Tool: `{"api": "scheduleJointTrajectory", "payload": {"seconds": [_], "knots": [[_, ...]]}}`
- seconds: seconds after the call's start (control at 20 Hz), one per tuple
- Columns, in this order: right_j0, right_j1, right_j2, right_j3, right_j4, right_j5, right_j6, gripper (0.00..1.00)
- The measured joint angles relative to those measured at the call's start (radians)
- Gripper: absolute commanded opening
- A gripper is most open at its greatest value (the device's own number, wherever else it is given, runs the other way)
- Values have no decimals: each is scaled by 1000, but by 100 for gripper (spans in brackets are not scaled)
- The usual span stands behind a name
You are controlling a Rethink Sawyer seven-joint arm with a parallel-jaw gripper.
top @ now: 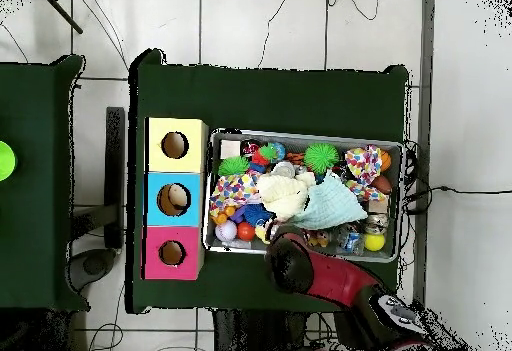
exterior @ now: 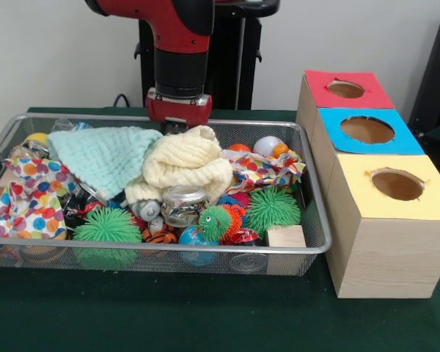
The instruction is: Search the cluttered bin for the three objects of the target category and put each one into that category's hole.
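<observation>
The gripper (exterior: 177, 125) dips behind the cream cloth (exterior: 183, 170) in the wire bin (exterior: 315, 220) — its grip can't be told.

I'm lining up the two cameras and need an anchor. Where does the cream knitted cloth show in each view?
Front view: the cream knitted cloth lies mid-bin, right of the mint cloth, below the arm.
Overhead view: the cream knitted cloth lies mid-bin, left of the mint cloth.
Shared landmark: the yellow-topped box at the row's end.
</observation>
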Motion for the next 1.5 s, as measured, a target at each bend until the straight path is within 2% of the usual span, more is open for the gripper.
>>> {"api": "scheduleJointTrajectory", "payload": {"seconds": [0.35,1.1,1.35,1.5], "knots": [[47,-37,0,37,67,0,24,100],[114,-123,0,124,143,1,26,100],[119,-145,-1,131,158,3,26,100],[126,-150,-25,125,157,41,26,100]]}}
